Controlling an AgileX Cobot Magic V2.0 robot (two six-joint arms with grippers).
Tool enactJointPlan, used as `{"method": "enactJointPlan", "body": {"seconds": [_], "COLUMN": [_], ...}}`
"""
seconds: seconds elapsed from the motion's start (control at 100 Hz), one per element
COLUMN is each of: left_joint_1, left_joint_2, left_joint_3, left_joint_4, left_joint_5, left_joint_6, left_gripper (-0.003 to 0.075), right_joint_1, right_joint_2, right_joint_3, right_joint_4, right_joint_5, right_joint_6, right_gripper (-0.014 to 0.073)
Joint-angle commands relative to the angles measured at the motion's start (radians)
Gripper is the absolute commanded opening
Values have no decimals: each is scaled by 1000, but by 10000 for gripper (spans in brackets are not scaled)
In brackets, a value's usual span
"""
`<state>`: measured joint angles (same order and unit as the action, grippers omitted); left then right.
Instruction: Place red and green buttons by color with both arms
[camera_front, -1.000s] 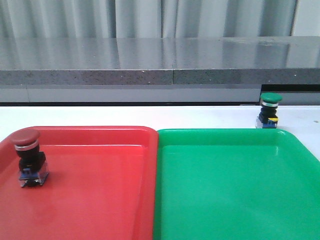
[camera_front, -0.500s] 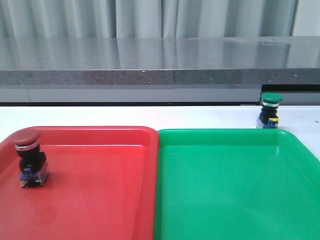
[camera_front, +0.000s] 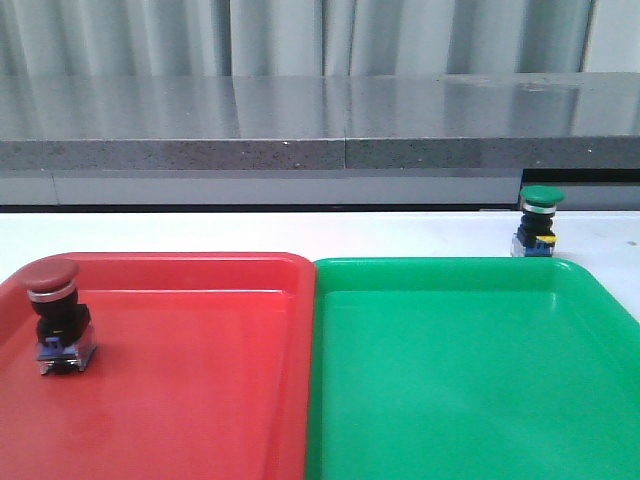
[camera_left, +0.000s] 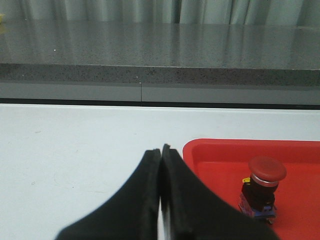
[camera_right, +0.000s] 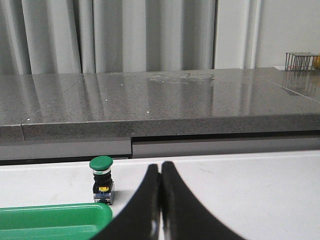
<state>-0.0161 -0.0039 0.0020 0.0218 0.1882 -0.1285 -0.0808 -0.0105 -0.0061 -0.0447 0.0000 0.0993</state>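
Red button (camera_front: 57, 313) sits sorted in the red tray (camera_front: 200, 380); green button (camera_front: 538, 220) waits outside, at the green tray's (camera_front: 460, 380) one o'clock; both grippers, left (camera_left: 161, 150) and right (camera_right: 160, 167), are pressed closed, empty.

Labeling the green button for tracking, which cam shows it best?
Right wrist view: the green button stands whole on the white table beside the green tray's corner, cap, collar and base all visible. The front view shows it whole too, but smaller and farther back. The left wrist view doesn't show it.

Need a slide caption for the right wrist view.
Shut right gripper near green mushroom-head push-button standing on white table beyond green plastic tray.
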Motion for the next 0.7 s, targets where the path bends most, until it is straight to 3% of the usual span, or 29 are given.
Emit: {"method": "enactJointPlan", "body": {"seconds": [0.0, 0.69], "left_joint_1": [0, 0], "left_joint_2": [-32, -32], "left_joint_3": [12, 12], "left_joint_4": [-10, -10], "left_joint_5": [-85, -85], "left_joint_6": [3, 3], "left_gripper": [-20, -20], "right_joint_1": [-4, -5], "right_joint_2": [-21, -21], "right_joint_3": [-36, -36], "right_joint_4": [-8, -11], "right_joint_5": [-74, -117], "right_joint_6": [2, 2], "right_gripper": [-64, -64]}}
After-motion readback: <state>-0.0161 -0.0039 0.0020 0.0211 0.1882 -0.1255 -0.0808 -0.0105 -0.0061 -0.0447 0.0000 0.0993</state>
